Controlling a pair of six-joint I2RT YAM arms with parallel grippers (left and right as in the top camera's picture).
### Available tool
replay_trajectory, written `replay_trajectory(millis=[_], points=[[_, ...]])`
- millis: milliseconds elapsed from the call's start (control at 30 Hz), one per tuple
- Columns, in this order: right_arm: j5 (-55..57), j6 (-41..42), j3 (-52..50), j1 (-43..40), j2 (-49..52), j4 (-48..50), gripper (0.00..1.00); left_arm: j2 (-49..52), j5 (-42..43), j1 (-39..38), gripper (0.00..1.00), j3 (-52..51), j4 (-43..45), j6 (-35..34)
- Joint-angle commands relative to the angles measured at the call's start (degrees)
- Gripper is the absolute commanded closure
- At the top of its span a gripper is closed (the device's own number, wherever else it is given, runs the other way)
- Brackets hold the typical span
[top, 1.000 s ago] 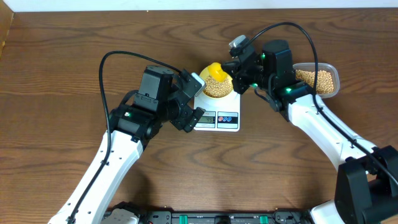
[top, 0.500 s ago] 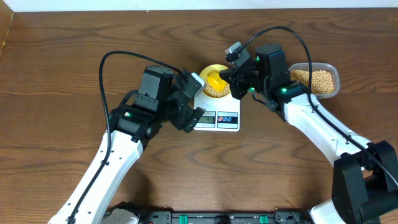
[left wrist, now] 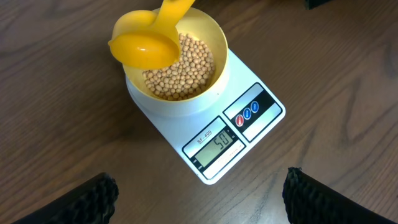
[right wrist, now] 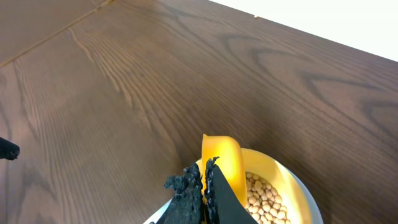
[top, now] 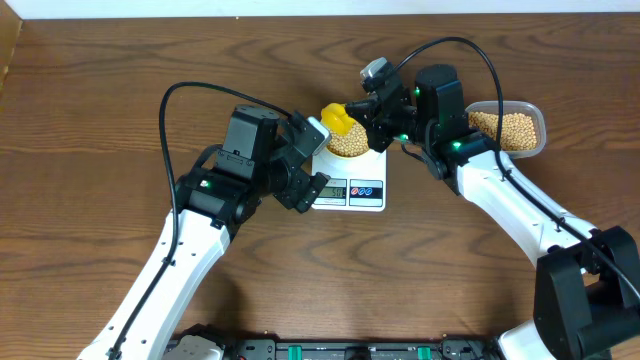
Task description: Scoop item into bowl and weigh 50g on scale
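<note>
We work at a dark brown wooden table point(top: 100, 120) with strong grain, and a pale strip of wall or floor runs along its far edge. Near the middle stands the white digital scale point(left wrist: 239, 134), its grey display lit beside a small panel of round buttons. On its platform sits the pale-yellow bowl point(left wrist: 214, 43), roughly half filled with tan soybeans point(left wrist: 183, 68) in a grainy heap. A yellow scoop point(left wrist: 143, 46) hangs over the bowl's rim, its cup over the edge and showing a smooth yellow face to the left wrist camera, and its handle runs up out of that view. Our right gripper point(right wrist: 204, 180) has its fingers pressed together on the scoop's handle, just above the bowl. To the right of the scale, partly behind our right arm, lies a clear plastic tub point(top: 515, 128) holding more of the same beans. Our left gripper point(left wrist: 196, 196) hovers near the scale's front with its fingers spread wide, holding nothing.
</note>
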Motion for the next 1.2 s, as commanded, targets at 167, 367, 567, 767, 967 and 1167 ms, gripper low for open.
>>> replay_trajectory(millis=[167, 367, 567, 767, 967, 1167], points=[[-0.9, 0.92, 0.07, 0.2, 0.46, -0.24, 0.99, -0.83, 0.0, -0.07, 0.13, -0.39, 0.04, 0.96], [-0.42, 0.15, 0.07, -0.48, 0.46, -2.19, 0.99, -0.83, 0.0, -0.07, 0.13, -0.39, 0.04, 0.96], [-0.24, -3.04, 0.07, -0.46, 0.48, -5.88, 0.99, -0.83, 0.0, -0.07, 0.13, -0.39, 0.04, 0.96], [-0.61, -2.86, 0.07, -0.46, 0.48, -4.66, 0.99, -0.83, 0.0, -0.07, 0.13, -0.39, 0.04, 0.96], [-0.92, -1.62, 0.07, -0.46, 0.46, -2.89, 0.99, -0.83, 0.0, -0.07, 0.13, -0.39, 0.04, 0.96], [-0.96, 1.75, 0.13, -0.87, -0.57, -1.18, 0.99, -0.83, 0.0, -0.07, 0.13, -0.39, 0.04, 0.96]])
